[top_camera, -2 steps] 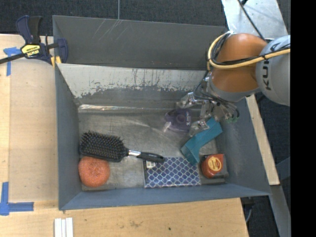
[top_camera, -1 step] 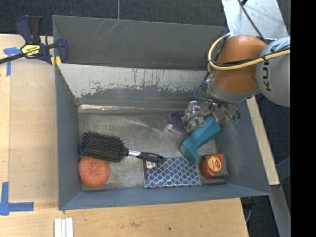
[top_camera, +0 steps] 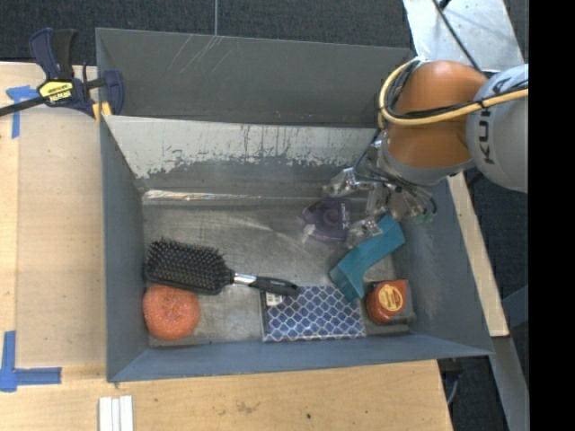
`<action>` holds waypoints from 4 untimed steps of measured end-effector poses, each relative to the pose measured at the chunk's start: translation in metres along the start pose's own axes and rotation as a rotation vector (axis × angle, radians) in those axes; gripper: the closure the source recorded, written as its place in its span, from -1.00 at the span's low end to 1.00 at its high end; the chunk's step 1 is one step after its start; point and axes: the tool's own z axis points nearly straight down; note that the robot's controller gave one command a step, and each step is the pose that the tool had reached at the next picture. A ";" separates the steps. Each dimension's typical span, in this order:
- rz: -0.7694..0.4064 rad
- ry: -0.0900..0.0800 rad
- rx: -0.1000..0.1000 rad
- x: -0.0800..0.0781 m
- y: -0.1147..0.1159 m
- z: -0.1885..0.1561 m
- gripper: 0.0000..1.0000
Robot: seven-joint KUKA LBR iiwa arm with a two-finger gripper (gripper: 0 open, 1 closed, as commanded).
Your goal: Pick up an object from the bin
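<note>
jaws low over a purple thing at the bin's right

the arm (top_camera: 499, 133), with its orange cover (top_camera: 431, 115), comes in from the right of the grey metal bin (top_camera: 121, 241). its jaws hang low in the right half, toward the back wall. they are right over a small purple thing (top_camera: 323, 219) that lies on the bin floor. the metal parts overlap its right side, and i cannot tell whether they touch it. nor can i tell whether the jaws are spread or pressed together (from this angle they read as a tangle of metal).

a teal block (top_camera: 367, 260) lies slanted just beside the purple thing, toward the front right. its upper end is under the jaws and its lower end is near a round orange-red thing (top_camera: 388, 301) in the front right corner. left of that, a flat blue packet with a white lattice pattern (top_camera: 310, 313) lies along the front wall. a black hairbrush (top_camera: 190, 268) lies in the left half, its handle pointing right and ending by the packet's upper edge. an orange ball (top_camera: 171, 312) sits in the front left corner, just in front of the brush head.
</note>
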 end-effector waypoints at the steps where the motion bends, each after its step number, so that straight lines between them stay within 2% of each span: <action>1: -0.001 0.011 -0.002 0.003 0.000 0.003 1.00; 2: -0.001 0.007 -0.002 0.002 0.001 0.002 -1.00; 3: -0.001 0.008 -0.002 0.002 0.001 0.002 -1.00; 4: 0.253 -0.037 0.009 -0.001 0.014 0.025 1.00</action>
